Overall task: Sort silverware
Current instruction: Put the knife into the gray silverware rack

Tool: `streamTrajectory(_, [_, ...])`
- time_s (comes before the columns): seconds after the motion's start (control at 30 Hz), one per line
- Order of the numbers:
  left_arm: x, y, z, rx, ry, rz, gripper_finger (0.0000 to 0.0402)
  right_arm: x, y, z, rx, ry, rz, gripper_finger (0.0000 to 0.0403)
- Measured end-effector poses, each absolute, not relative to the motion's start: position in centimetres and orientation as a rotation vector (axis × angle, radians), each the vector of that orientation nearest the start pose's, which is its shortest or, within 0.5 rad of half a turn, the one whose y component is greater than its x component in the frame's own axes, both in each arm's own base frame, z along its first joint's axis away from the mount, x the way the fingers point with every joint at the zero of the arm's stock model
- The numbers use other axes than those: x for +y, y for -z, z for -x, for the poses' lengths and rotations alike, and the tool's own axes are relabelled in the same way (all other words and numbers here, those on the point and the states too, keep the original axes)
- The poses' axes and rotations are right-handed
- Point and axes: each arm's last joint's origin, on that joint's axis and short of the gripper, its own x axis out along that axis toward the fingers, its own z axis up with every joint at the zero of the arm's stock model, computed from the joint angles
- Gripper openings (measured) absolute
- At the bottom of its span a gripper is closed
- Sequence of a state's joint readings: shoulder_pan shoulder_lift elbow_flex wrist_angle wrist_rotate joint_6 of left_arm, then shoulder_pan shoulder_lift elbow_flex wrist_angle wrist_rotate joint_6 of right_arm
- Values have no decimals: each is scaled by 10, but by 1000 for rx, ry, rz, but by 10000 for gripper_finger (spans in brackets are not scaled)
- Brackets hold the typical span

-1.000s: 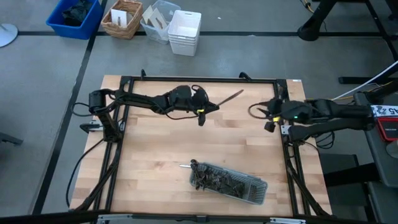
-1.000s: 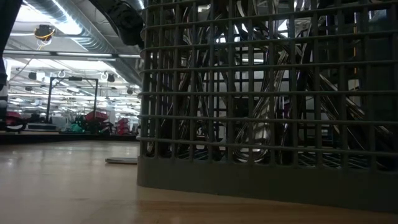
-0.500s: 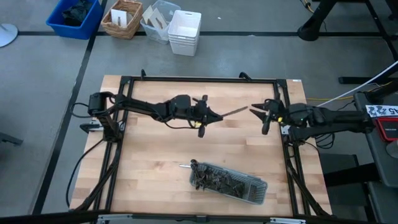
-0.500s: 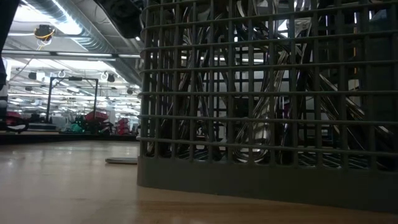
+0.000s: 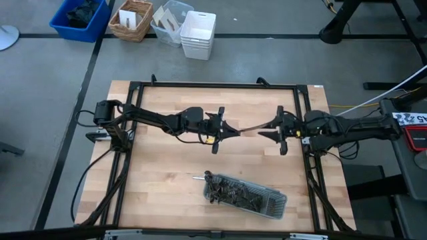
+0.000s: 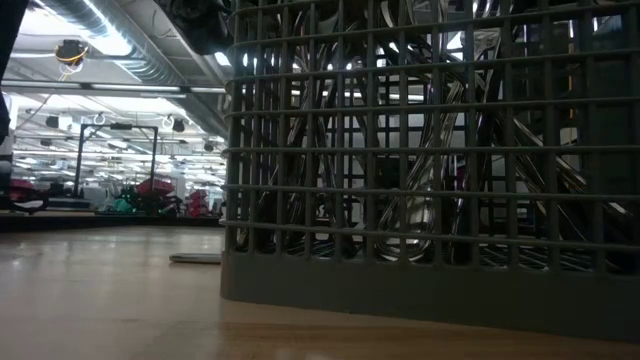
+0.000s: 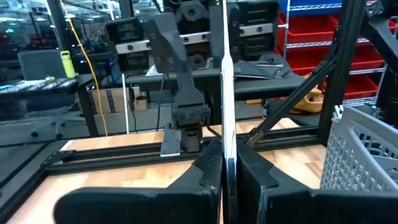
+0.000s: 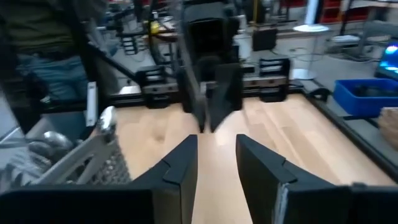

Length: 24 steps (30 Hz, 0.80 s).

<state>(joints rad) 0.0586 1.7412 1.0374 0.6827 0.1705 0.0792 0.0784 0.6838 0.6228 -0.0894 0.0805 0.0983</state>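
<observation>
High view: shows the left gripper (image 5: 227, 130) and right gripper (image 5: 265, 132) drawn together above the middle of the worktop (image 5: 160, 180), nose to nose, where a second ago stood well apart with the right gripper back at its own edge. Holds, in the left fingers (image 7: 208, 168), one slim silverware piece (image 5: 248, 126), clamped narrow on its lower end; shown edge-on and upright in the left wrist view (image 7: 225, 112), so cannot tell fork, spoon or knife. Points that piece now level toward the right gripper rather than angled away to the far edge as before. Keeps the right fingers (image 8: 180, 165) part open and empty, lined up on the left gripper opposite (image 8: 211, 93); cannot tell whether the piece's free end already lies between them or just short.

Reads as a mid-air handover being set up: next calls for the right fingers to close on the free end before the left ones let go, or the piece drops.

Leaves the rest of the silverware (image 5: 233, 192) heaped in the grey mesh tray (image 5: 283, 200) at the near side, with one stray piece (image 5: 198, 178) flat on the worktop just beside the tray's end, also seen in the low view (image 6: 195, 258). Puts sorting at an early stage, with no separate groups laid out
</observation>
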Motion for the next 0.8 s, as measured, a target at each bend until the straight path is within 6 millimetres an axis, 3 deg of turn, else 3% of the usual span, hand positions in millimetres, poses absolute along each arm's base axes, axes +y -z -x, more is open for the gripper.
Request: streamTrajectory(0.8, [18, -250, -386, 3, 112, -75, 15, 14, -305, -196, -6, -28, 35, 111])
